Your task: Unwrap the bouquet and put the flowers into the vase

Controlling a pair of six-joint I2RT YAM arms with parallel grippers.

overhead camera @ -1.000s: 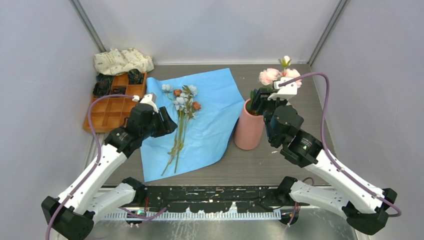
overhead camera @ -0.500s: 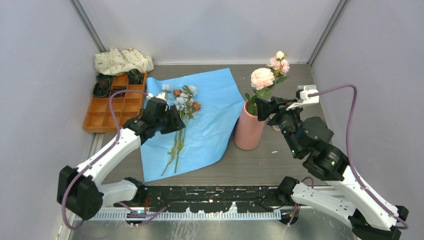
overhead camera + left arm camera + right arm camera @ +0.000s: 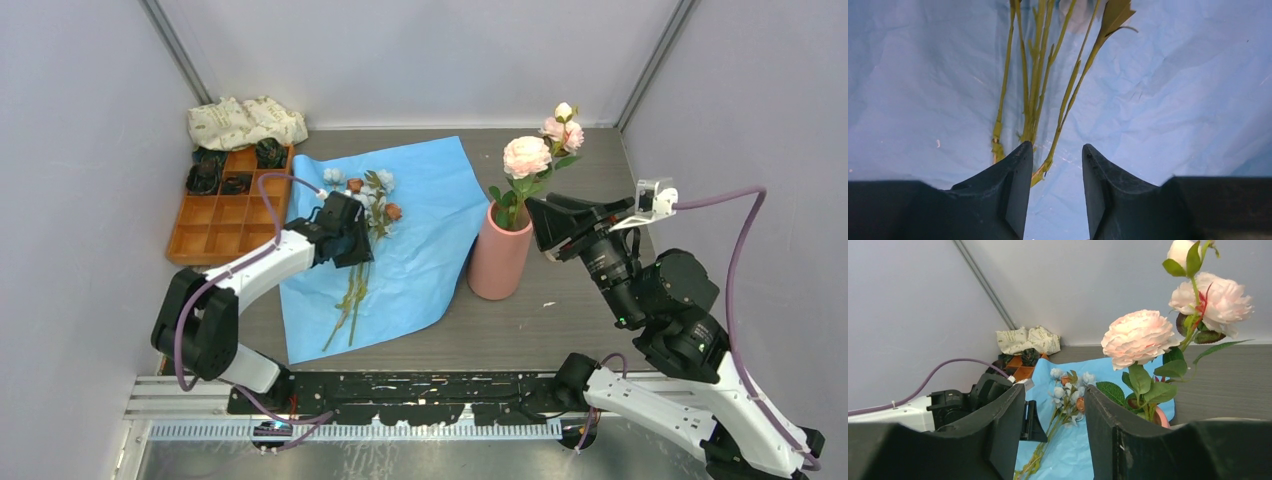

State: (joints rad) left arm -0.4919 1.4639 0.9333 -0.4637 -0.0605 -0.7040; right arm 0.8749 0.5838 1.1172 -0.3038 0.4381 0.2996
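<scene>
Pink flowers (image 3: 527, 157) stood in vase (image 3: 497, 262); left gripper (image 3: 1055, 150), half-open and empty, hung over loose stems (image 3: 1035, 75), probably needing to close on one next; right gripper (image 3: 1054, 390) parted, empty.

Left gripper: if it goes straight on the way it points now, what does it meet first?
Probably the flower stems lying on the blue paper, just ahead of the open left gripper. How far below they lie is unclear.
</scene>
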